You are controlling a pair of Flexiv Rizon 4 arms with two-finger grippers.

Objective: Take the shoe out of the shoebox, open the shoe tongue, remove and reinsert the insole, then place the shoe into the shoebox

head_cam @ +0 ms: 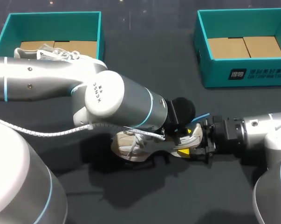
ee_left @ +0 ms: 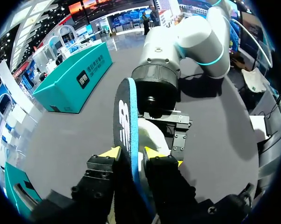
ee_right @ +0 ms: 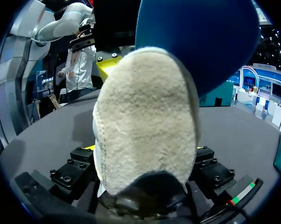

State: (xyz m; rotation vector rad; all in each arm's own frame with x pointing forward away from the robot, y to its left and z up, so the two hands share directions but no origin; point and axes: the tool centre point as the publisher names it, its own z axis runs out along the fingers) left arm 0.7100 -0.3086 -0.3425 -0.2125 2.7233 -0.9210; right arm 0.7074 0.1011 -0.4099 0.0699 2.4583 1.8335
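While the shoe (head_cam: 131,145) is being clamped at the heel by the right gripper (head_cam: 190,140) on the worktop (head_cam: 145,70), the insole (ee_left: 124,116) is being pinched edgewise in the left gripper (ee_left: 131,153) and, by judgement, needs aligning with the shoe's opening.

Dark grey matte tabletop (head_cam: 149,60), soft blurred shadows across it

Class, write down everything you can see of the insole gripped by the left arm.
The insole is a thin, flat, foam-like sheet, dark on one face with white lettering and bright blue along its edge. It stands on edge with its rounded end pointing away from the wrist, pinched from both sides by the left jaws. Its far part is close to the heel of the shoe; whether they touch cannot be told.
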